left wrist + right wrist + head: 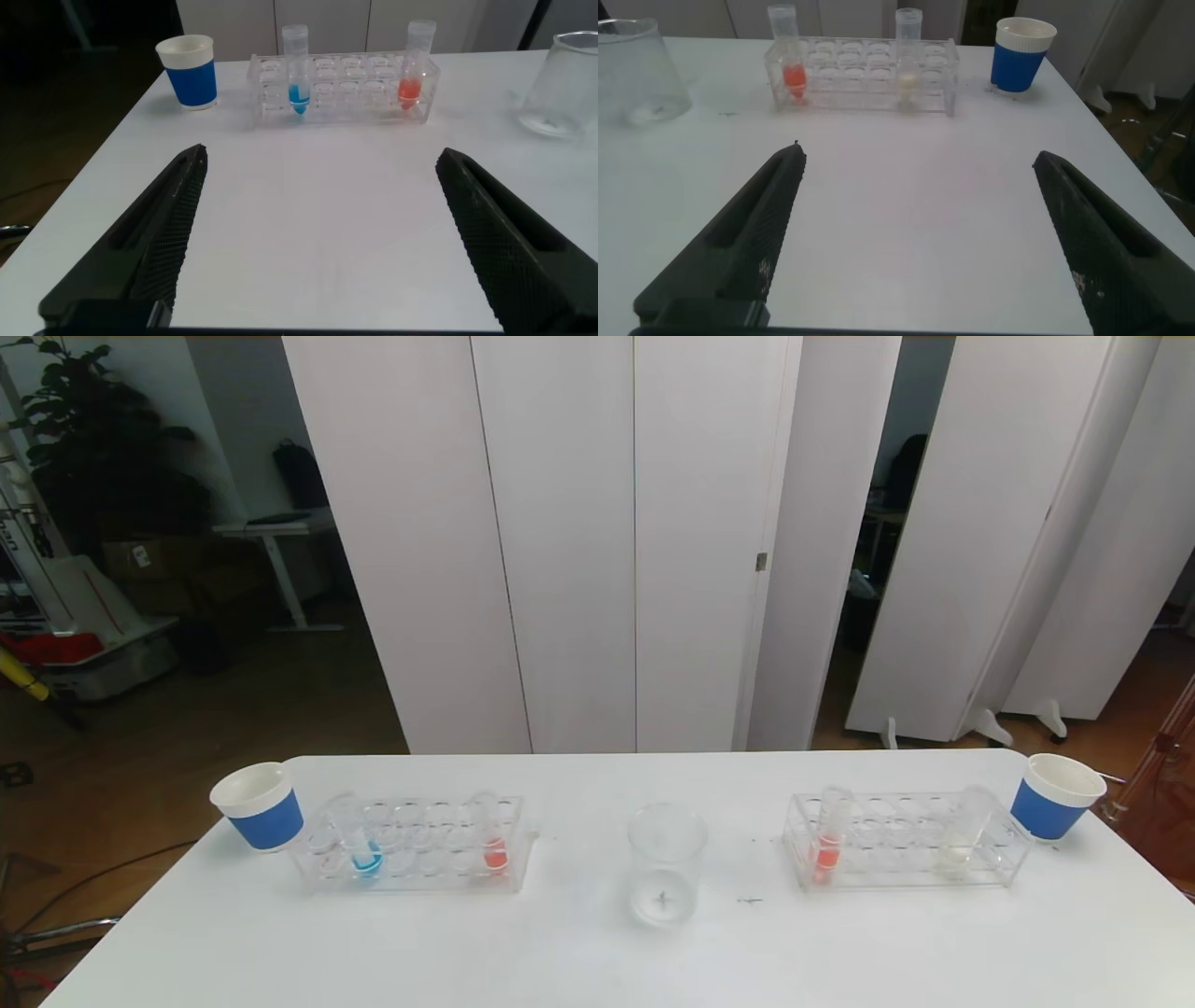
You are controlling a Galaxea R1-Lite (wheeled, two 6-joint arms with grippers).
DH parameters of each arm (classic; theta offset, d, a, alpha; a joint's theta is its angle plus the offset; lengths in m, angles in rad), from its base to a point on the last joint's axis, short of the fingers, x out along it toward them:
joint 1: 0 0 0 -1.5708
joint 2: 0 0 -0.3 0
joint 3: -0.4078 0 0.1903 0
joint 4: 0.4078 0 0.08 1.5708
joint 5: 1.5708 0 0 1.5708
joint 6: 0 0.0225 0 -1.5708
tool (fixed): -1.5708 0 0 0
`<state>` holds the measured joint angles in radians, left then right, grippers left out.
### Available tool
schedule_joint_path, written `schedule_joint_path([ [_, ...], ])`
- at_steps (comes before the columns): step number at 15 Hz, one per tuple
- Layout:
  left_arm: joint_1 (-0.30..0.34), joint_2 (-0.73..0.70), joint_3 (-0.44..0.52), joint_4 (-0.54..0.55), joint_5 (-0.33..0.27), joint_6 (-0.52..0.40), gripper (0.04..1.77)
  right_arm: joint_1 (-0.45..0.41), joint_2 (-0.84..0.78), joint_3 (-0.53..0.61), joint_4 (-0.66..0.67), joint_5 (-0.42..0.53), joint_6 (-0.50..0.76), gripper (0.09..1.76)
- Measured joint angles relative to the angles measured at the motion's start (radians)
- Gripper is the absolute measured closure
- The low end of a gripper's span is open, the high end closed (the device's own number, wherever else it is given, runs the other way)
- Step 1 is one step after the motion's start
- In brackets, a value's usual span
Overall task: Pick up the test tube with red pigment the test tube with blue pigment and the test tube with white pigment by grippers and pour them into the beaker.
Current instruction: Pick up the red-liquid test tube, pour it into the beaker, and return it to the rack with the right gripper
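The clear beaker [665, 875] stands at the middle of the white table. A clear rack [411, 845] on the left holds the test tube with blue pigment [362, 845] and a test tube with red pigment [493, 840]. The right rack [906, 845] holds another red tube [827, 840] and the test tube with white pigment [962, 840]. Neither arm shows in the head view. My left gripper [318, 163] is open above bare table, short of the blue tube [297, 79] and red tube [414, 75]. My right gripper [915, 159] is open too, short of the red tube [789, 65] and white tube [907, 65].
A blue paper cup [260, 805] stands at the left rack's outer end, and another blue cup [1055, 795] beside the right rack. The beaker [565, 84] also shows at the side of the left wrist view, and the beaker [635, 75] in the right wrist view. White panels stand behind the table.
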<state>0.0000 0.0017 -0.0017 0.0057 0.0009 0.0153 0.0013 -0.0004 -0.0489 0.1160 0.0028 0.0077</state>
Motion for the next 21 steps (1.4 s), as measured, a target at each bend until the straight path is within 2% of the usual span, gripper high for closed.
schedule_joint_path([
  [21,0.000,0.000,0.000,0.000,0.000,0.000,0.06,0.000,0.000,0.000,-0.001,0.001,0.001,0.10],
])
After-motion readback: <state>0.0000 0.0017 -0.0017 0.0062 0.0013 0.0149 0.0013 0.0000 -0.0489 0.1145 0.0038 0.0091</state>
